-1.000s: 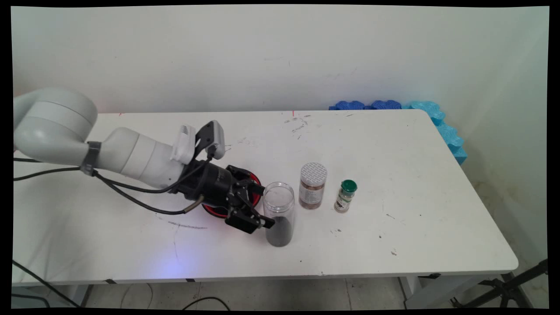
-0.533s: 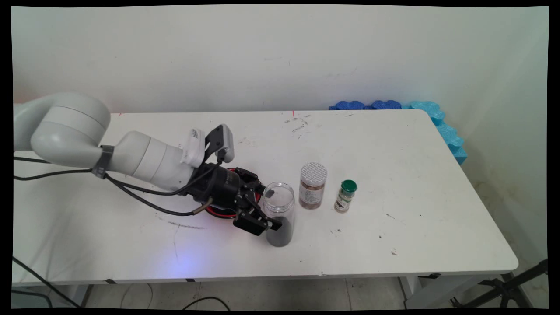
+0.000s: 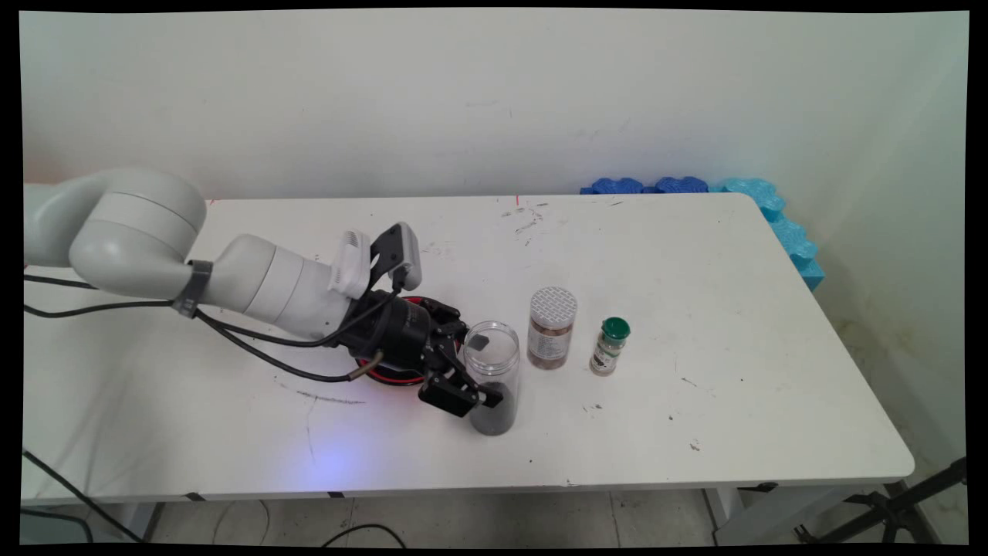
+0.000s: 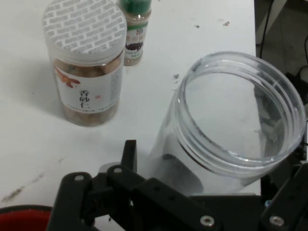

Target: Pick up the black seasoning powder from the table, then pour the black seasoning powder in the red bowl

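Clear lidless jar (image 3: 492, 376), dark grounds at its bottom, stands between the wide-spread pincer (image 3: 477, 369) fingers.

Clear jar (image 3: 492, 376), brick-patterned silver lid (image 4: 84, 26), green-capped bottle (image 3: 610, 346).

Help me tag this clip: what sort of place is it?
Probably a robot lab test bench: a scuffed white table against a bare wall, with an open clear jar between the claw fingers.

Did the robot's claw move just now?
Yes. The gripper has slid right, toward the open clear jar, which has stayed put on the table. One finger is now on each side of the jar.
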